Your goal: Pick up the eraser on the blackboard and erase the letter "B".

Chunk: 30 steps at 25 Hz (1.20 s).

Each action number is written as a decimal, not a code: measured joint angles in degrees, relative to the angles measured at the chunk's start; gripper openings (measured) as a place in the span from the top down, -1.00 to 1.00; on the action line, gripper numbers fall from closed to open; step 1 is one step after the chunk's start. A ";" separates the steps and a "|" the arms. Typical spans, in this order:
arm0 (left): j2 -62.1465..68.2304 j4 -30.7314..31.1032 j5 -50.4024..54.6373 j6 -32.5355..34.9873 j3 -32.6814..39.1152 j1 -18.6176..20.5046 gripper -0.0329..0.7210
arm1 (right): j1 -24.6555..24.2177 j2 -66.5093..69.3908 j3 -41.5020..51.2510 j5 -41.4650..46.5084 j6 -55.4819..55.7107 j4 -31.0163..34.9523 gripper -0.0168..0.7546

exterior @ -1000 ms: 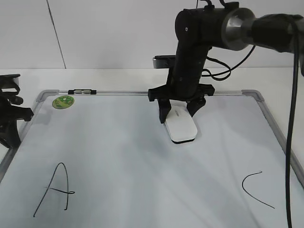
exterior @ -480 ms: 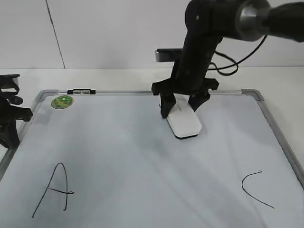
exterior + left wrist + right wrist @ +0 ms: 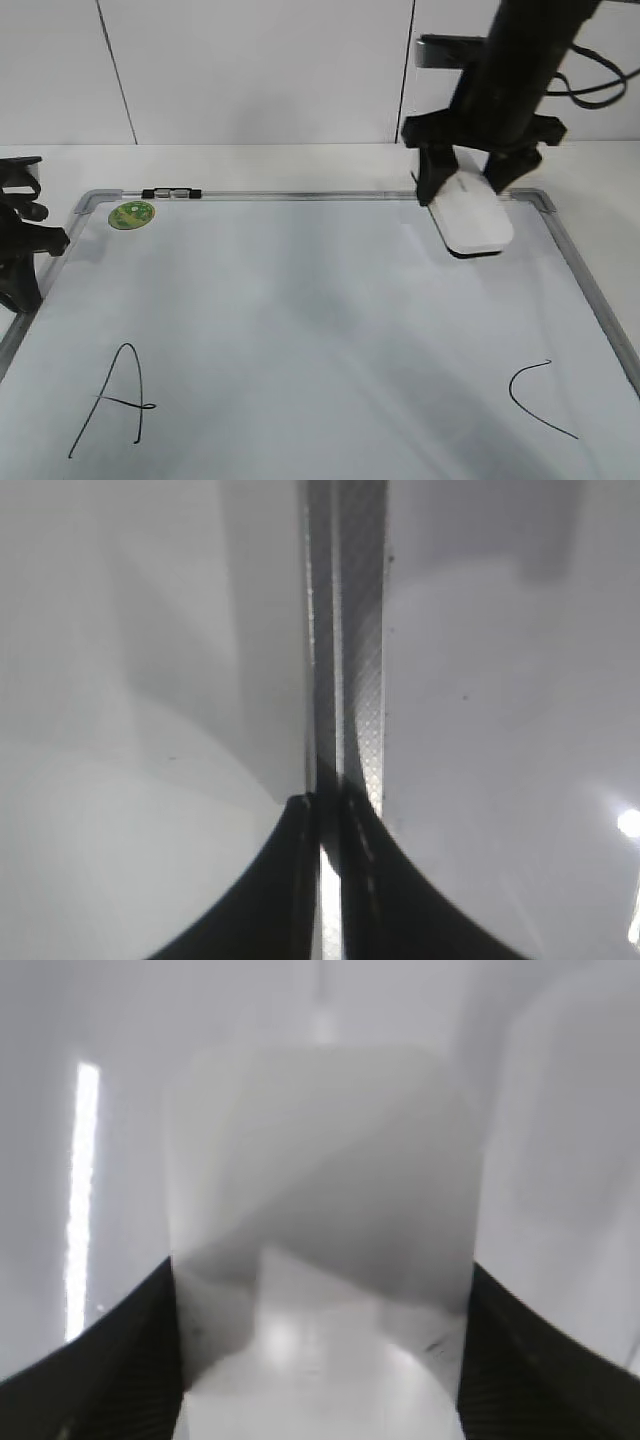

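My right gripper (image 3: 468,185) is shut on the white eraser (image 3: 470,218) and holds it just above the far right part of the blackboard (image 3: 300,300). In the right wrist view the eraser (image 3: 320,1250) fills the gap between the two black fingers. No letter "B" shows on the board; only a black "A" (image 3: 110,400) at the near left and a black "C" (image 3: 540,398) at the near right. My left gripper (image 3: 20,250) rests at the board's left edge, its fingers closed together over the grey frame (image 3: 345,630) in the left wrist view.
A round green sticker (image 3: 132,214) sits in the board's far left corner, next to a small clip (image 3: 172,192) on the top frame. The board lies on a white table against a white wall. The right arm (image 3: 520,70) rises above the far right corner.
My right gripper has carried the eraser from the board's top middle to the right and a little back, to near the far right corner. The left arm has not moved.
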 joint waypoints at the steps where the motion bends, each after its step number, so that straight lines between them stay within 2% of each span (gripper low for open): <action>1: 0.00 0.00 0.00 0.00 0.00 0.00 0.85 | -1.29 -1.16 2.34 0.00 0.13 -0.09 -0.39; 8: 0.00 0.00 0.09 0.00 0.00 0.00 0.85 | -9.74 -9.97 19.72 0.00 -2.00 -0.47 -0.39; 13: 0.00 -0.49 0.22 0.00 0.00 0.00 0.85 | -11.83 -11.79 28.28 -2.04 -5.14 -0.46 -0.39; 20: 0.00 -0.90 0.57 0.12 0.00 0.00 0.85 | -12.09 -11.88 29.57 -8.06 -6.07 -0.34 -0.39; 30: 0.00 -1.03 0.68 0.21 0.00 0.00 0.85 | -14.73 -9.37 29.74 -11.44 -6.29 -0.99 -0.39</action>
